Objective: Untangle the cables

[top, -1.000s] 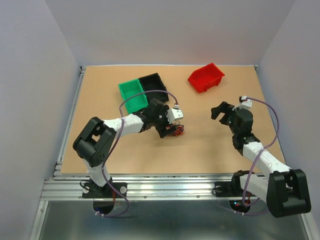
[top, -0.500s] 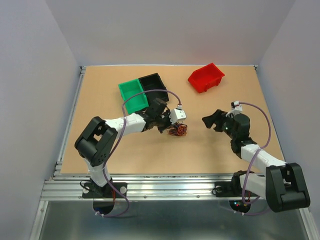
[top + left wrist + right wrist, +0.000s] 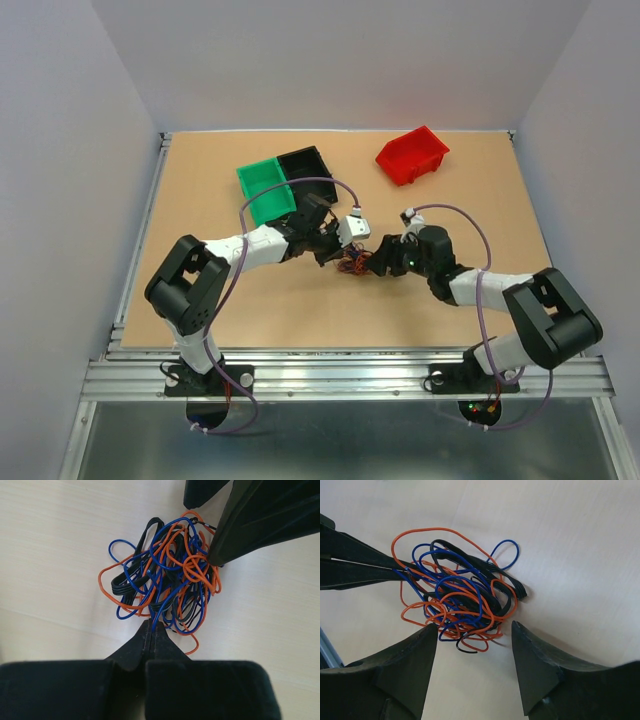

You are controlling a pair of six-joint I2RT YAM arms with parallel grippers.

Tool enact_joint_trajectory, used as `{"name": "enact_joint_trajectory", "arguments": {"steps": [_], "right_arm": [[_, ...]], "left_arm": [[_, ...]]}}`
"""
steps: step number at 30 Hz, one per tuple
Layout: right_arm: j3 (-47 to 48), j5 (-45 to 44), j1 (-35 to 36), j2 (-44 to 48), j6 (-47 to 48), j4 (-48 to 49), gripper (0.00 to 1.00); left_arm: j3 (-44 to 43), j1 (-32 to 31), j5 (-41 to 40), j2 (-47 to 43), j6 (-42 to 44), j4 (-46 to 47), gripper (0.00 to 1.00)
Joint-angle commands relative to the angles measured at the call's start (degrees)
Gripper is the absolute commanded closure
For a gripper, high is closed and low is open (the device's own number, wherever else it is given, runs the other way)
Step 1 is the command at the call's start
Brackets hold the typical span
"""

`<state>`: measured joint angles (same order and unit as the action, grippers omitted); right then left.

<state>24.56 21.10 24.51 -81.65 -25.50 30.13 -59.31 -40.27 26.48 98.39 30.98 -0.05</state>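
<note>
Left gripper (image 3: 151,626) clamped on cables (image 3: 165,580), all in one clump; right gripper (image 3: 473,626) spread apart.

— What's in the middle of the frame?
— The cables (image 3: 165,585), a loose knot of blue, orange and black wires lying on the pale table (image 3: 55,540).
— And along the bottom edge?
— The left gripper (image 3: 151,630). Its two dark fingers are pressed together, with the tips pinching a blue strand at the knot's lower edge.
— Upper right?
— Two dark fingers of the right gripper (image 3: 200,534), spread apart. The larger one's tip touches the orange loops on the knot's right side.
</note>
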Motion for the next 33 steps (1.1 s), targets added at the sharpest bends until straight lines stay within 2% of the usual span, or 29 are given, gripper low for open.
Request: {"name": "enact_joint_trajectory", "arguments": {"steps": [1, 6, 7, 10, 11, 12, 15, 18, 20, 23, 24, 29, 30, 31, 32, 33], "right_arm": [[4.18, -2.91, 2.29, -0.35, 1.93, 2.13, 0.36], [6.73, -3.96, 4.31, -4.73, 3.52, 1.16, 0.38], [7.6, -3.79, 4.49, -5.36, 3.61, 1.16, 0.55], [8.4, -3.79, 4.58, -6.68, 3.53, 1.07, 0.78], [7.97, -4.05, 4.58, -6.42, 3.26, 0.98, 0.9], [7.44, -4.92, 4.67, -5.72, 3.17, 0.9, 0.93], [4.28, -11.76, 4.58, 0.94, 2.38, -1.12, 0.97], [1.56, -25.88, 4.58, 10.08, 1.24, -7.44, 0.99], [0.58, -31.18, 4.58, 16.41, 0.01, -12.89, 0.99], [-1.96, -39.72, 4.58, 22.83, -2.0, -16.93, 0.99], [-3.36, -42.78, 4.58, 27.46, -2.62, -17.64, 0.99], [-6.53, -50.1, 4.67, 41.28, -5.18, -23.0, 1.0], [-6.97, -50.11, 4.58, 43.39, -4.92, -23.45, 0.98], [-7.67, -46.19, 4.58, 46.29, -2.56, -23.36, 0.7], [-7.77, -43.02, 4.58, 46.84, -1.41, -23.19, 0.5], [-7.51, -40.2, 4.58, 46.84, -0.27, -23.01, 0.35]], "left_arm": [[-2.83, 0.46, -0.46, -0.39, -0.92, 0.14, 1.0], [-3.09, 0.63, -0.38, -0.04, -1.19, 0.14, 1.0], [-3.09, 0.63, -0.46, 0.05, -1.19, 0.14, 1.0], [-3.09, 0.81, -1.07, -0.04, -1.19, 0.14, 1.0], [-3.18, 1.07, -1.43, -0.04, -1.62, 0.14, 1.0], [-3.27, 1.33, -1.95, -0.3, -1.89, 0.23, 1.0], [-3.71, 5.1, -3.28, -1.0, -5.66, 1.63, 1.0], [-5.2, 12.02, 2.5, -2.05, -9.61, 1.9, 1.0], [-5.29, 15.03, 3.93, -2.85, -11.73, 2.86, 1.0], [-4.15, 16.98, 2.36, -4.96, -14.02, 5.23, 1.0], [-3.37, 17.07, 0.61, -5.92, -14.72, 6.28, 1.0], [-2.22, 17.16, 1.9, -7.33, -14.29, 7.0, 1.0], [-2.3, 17.07, 2.95, -7.42, -14.2, 6.82, 1.0], [-2.3, 16.98, 5.66, -7.25, -13.15, 6.13, 1.0], [-2.39, 16.81, 6.82, -7.07, -12.71, 5.95, 1.0], [-2.56, 15.85, 7.61, -6.98, -11.92, 5.25, 1.0]]}}
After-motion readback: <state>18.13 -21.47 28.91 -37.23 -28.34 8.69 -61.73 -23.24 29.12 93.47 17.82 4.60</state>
